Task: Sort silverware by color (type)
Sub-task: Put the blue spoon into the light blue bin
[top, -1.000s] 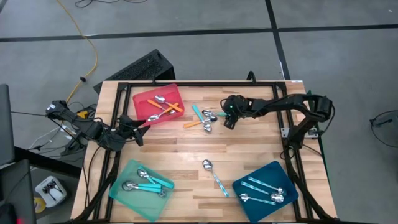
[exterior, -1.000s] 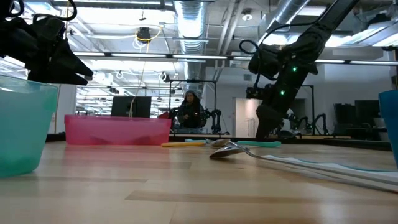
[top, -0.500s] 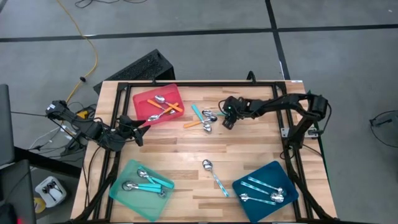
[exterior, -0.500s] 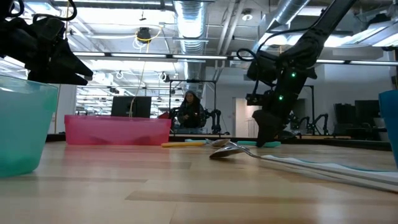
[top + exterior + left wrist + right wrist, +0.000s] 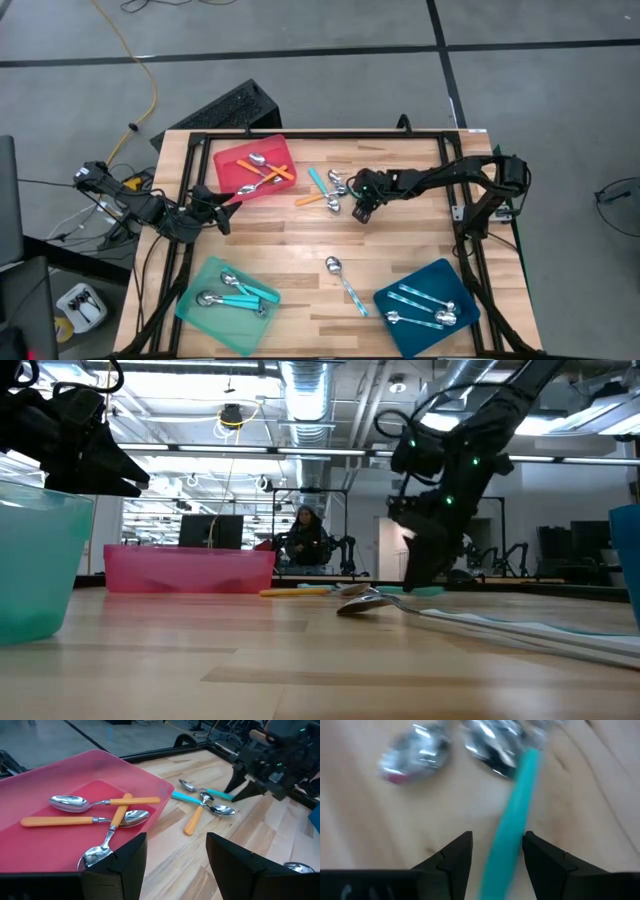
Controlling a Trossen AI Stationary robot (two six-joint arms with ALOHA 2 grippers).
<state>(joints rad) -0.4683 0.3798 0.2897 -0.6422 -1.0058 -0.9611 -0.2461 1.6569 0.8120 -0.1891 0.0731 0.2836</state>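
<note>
Fingertips of the right gripper (image 5: 492,851) stand apart astride the turquoise-handled metal spoon (image 5: 512,822), unclamped, among loose spoons at table centre, toward twelve o'clock. Left gripper (image 5: 172,857) hangs open at nine o'clock beside the flat red plastic tray (image 5: 75,770)

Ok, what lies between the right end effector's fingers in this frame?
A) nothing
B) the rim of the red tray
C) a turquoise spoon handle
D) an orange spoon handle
C: in the right wrist view the turquoise spoon handle runs between the right end effector's two fingers, over the wooden table.
</note>
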